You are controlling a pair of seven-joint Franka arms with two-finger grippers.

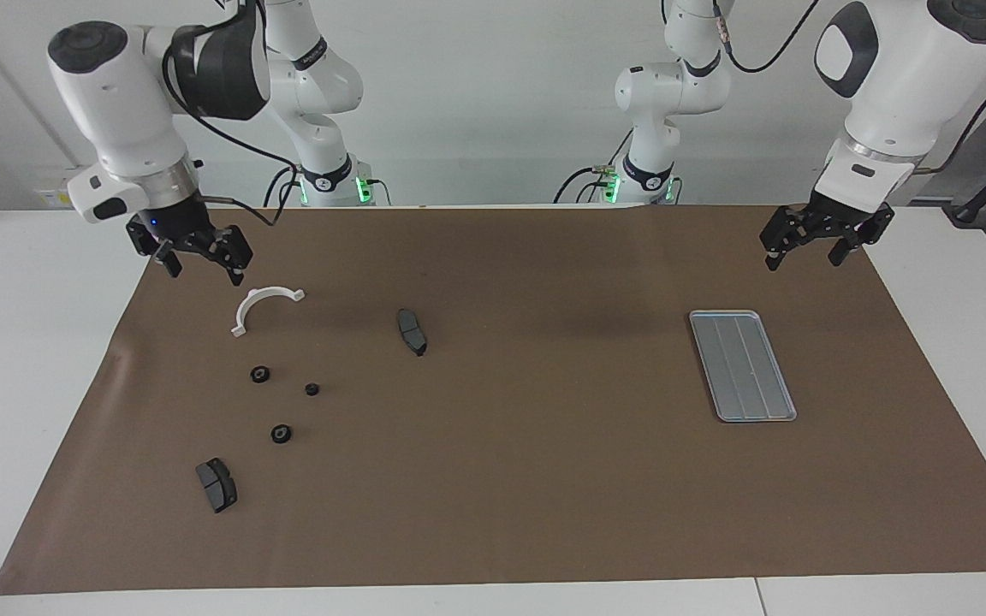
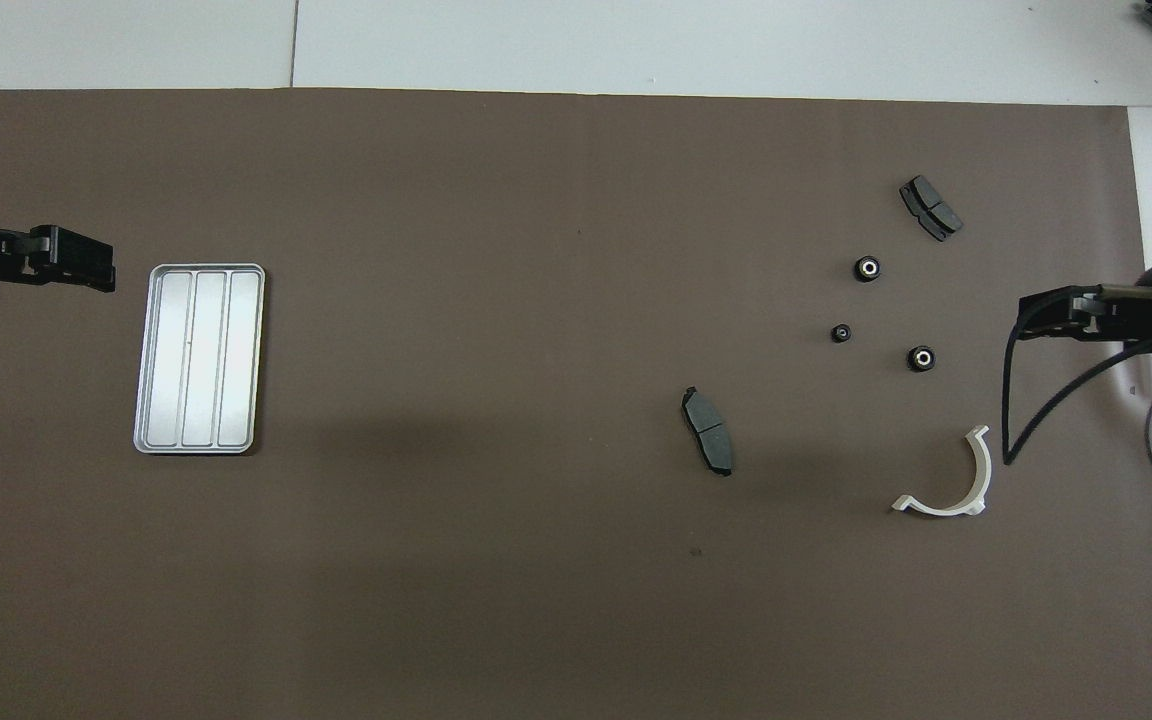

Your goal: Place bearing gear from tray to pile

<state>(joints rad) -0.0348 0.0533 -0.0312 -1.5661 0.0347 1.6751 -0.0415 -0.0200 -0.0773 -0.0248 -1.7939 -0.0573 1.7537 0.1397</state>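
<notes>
The silver-grey tray lies bare on the brown mat toward the left arm's end; it also shows in the overhead view. Three small black bearing gears lie together toward the right arm's end: one, a smaller one, and one farthest from the robots. My right gripper is open and empty, raised over the mat's edge beside the gears. My left gripper is open and empty, waiting in the air beside the tray.
A white curved clip lies nearer to the robots than the gears. One dark brake pad lies toward the mat's middle. Another brake pad lies farther from the robots than the gears.
</notes>
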